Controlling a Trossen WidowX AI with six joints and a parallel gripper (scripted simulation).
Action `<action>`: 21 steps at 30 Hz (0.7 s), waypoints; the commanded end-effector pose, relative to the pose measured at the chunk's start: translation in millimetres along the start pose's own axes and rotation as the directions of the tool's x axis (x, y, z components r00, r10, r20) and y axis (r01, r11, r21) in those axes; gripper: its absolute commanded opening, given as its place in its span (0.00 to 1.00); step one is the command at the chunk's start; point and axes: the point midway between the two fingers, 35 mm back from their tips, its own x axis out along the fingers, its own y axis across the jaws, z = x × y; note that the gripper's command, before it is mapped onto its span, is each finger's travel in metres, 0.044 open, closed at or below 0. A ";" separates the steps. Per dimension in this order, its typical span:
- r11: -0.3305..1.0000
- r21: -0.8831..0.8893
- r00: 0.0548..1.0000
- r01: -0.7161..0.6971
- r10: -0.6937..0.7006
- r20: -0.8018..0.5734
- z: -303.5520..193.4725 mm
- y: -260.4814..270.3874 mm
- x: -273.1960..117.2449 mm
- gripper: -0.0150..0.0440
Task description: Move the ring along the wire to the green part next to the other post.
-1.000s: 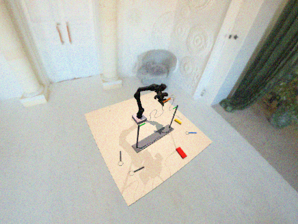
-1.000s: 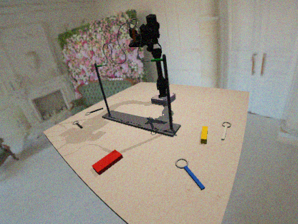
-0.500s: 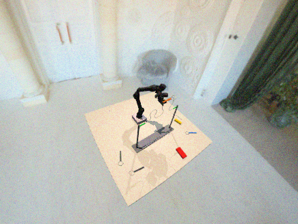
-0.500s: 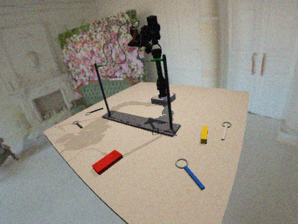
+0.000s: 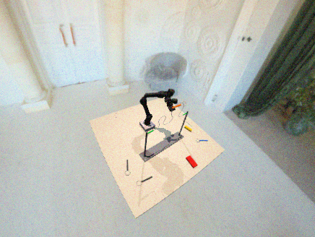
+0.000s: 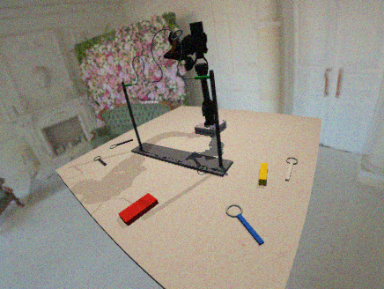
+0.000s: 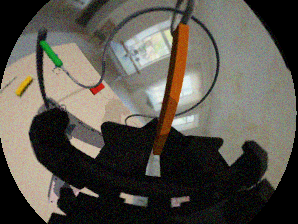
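Observation:
The orange handle (image 5: 177, 106) (image 6: 174, 46) (image 7: 175, 80) is held high above the base plate. My gripper (image 5: 172, 108) (image 7: 157, 120) is shut on its lower end. The ring (image 6: 175, 34) (image 7: 185, 10) is at the handle's far end, by the top of the tall arch of the thin grey wire (image 6: 152, 46) (image 7: 218, 60). The wire appears to pass through it; contact cannot be told. One green part (image 5: 185, 113) (image 6: 203, 77) (image 7: 51, 54) is beside one post (image 5: 183, 124) (image 6: 216, 119); the other green part (image 5: 150, 131) (image 6: 129, 85) is beside the other post (image 5: 146, 144) (image 6: 133, 116).
Both posts stand on a dark base plate (image 5: 162, 146) (image 6: 151, 152). A red block (image 5: 191, 161) (image 6: 138, 209), a yellow block (image 5: 188, 128) (image 6: 263, 174), a blue-handled ring (image 6: 250, 229), a white-handled ring (image 6: 289, 169) and two dark-handled rings lie on the table around it.

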 end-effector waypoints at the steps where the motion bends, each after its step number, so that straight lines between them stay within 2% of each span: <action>1: 0.999 -0.042 1.000 0.026 -0.026 0.003 -0.7 -2.2 -0.1 0.00; 21: 0.956 -0.254 0.989 0.148 -0.140 0.048 0.6 -10.5 0.3 0.00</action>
